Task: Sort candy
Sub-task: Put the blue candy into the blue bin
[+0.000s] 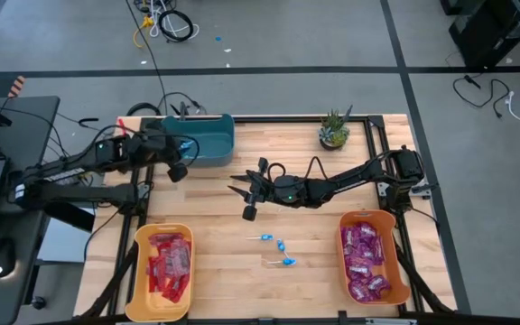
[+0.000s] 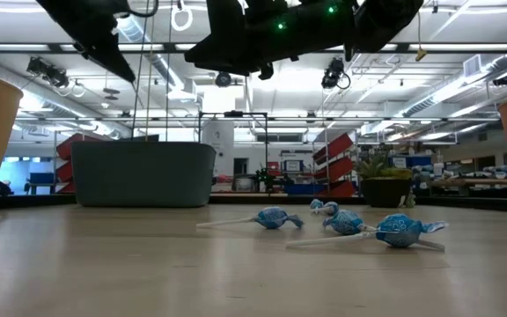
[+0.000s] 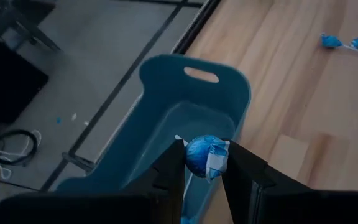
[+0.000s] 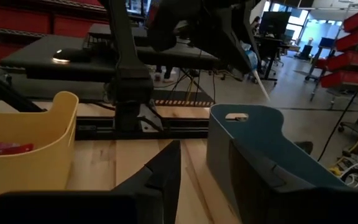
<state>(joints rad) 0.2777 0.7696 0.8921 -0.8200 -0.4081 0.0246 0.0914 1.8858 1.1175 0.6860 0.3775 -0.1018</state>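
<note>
1. I've got the teal bin (image 1: 208, 137) at the table's far edge, taking the blue lollipops.
2. My left gripper (image 3: 202, 167) hangs over it, pinching one blue lollipop (image 3: 199, 155), ready to drop.
3. My right gripper (image 1: 242, 191), mid-table, is empty and parted, near four loose lollipops (image 1: 281, 246).
</note>
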